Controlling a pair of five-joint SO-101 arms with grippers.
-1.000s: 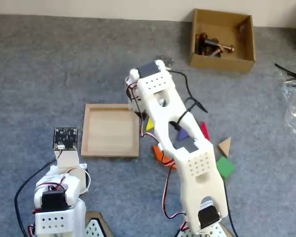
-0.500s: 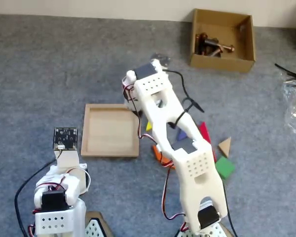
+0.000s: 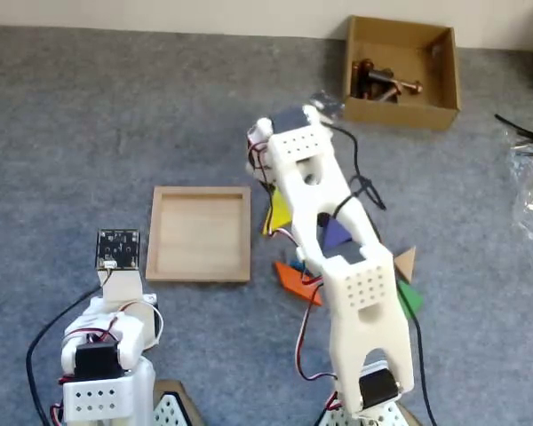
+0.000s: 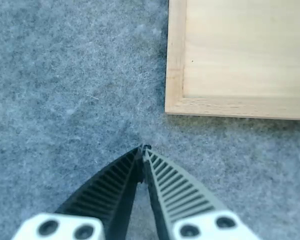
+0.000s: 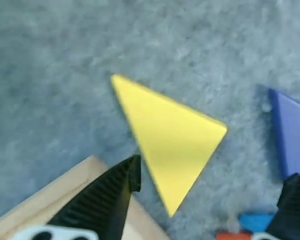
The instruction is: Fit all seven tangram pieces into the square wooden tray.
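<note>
**On the desk [image 3: 89,115]: right gripper [image 5: 215,175] spread over yellow triangle [image 5: 167,137], left gripper [image 4: 142,150] closed near tray [image 3: 198,191]**

- Right gripper: jaws wide apart, holding nothing. The yellow triangle lies flat on the grey felt between the two fingers, closer to one finger [image 5: 122,187]. A tray corner shows beside that finger, with felt between tray and triangle, so they don't touch. The other finger sits past the blue piece [image 5: 292,130].
- Right arm [image 3: 360,293]: in the high view it stretches from the near edge diagonally across the loose pieces toward the tray's right side. The yellow triangle pokes out from under it, just beside the tray's right rim and outside the tray.
- Other pieces, high view: the blue piece is partly under the arm, right of the yellow one. The orange piece [image 3: 295,282] is on the felt near the tray's near-right corner. The tan triangle [image 3: 407,263] and green piece [image 3: 410,299] sit close together on the side of the arm away from the tray, and the arm partly covers the green one.
- Left gripper: fingers pressed together, nothing between them. It points at the felt just off the tray's near-left corner, clear of the rim. The left arm [image 3: 102,355] is folded at the near-left of the desk.
- Tray: lies flat mid-desk. Every piece I can see is on the felt outside it.
- Far right: cardboard box [image 3: 400,111] with metal parts [image 3: 382,82] inside, well apart from the pieces.
</note>
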